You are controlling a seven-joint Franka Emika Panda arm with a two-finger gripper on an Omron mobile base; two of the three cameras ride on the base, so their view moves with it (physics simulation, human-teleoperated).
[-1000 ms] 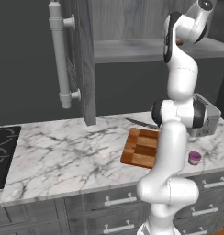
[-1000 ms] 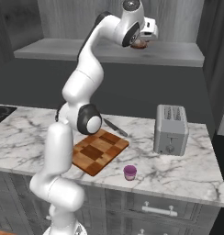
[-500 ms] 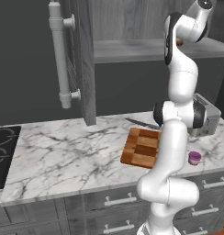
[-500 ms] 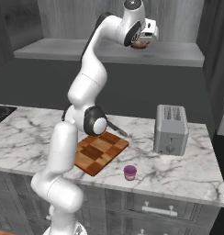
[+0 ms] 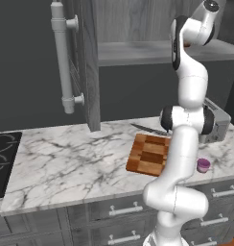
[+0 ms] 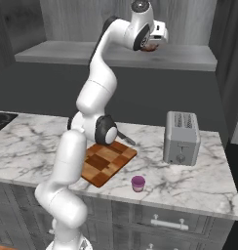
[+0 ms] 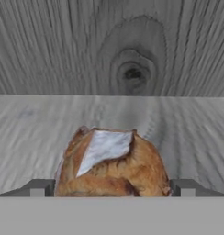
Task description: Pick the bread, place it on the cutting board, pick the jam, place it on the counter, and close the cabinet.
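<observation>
Hand [image 7: 112, 188] position: at the cabinet shelf [image 6: 189, 57], upper centre of the right base view, where it appears as a white block with a brown shape under it. In the hand view, the two dark fingertips [image 7: 38, 188] stand wide apart at the lower edge of the frame, one on each side of the bread [image 7: 111, 163]. The bread sits between them; its lower part is hidden behind the gripper's grey body, so contact between fingertips and crust cannot be confirmed.

Hidden or unclear items:
- In the left base view, the hand is masked by the arm's upper links; only a small reddish-brown patch shows at the upper right.
- The toaster [image 5: 217, 126] is partly covered by the arm in that view.

Task items on the tabletop [image 5: 66, 163]:
- Cutting board [image 6: 107, 163]: lower centre of the right base view, bare, partly behind the arm.
- Jam [image 6: 138, 183]: just right of the board, near the front edge of the tabletop, apart from the board.

Clearances: the cabinet door [image 5: 87, 62] stands open at the upper left of the left base view, edge-on, with its bar handle [image 5: 61, 57] facing left. Behind the bread, the shelf runs to the wood-grain back wall.
</observation>
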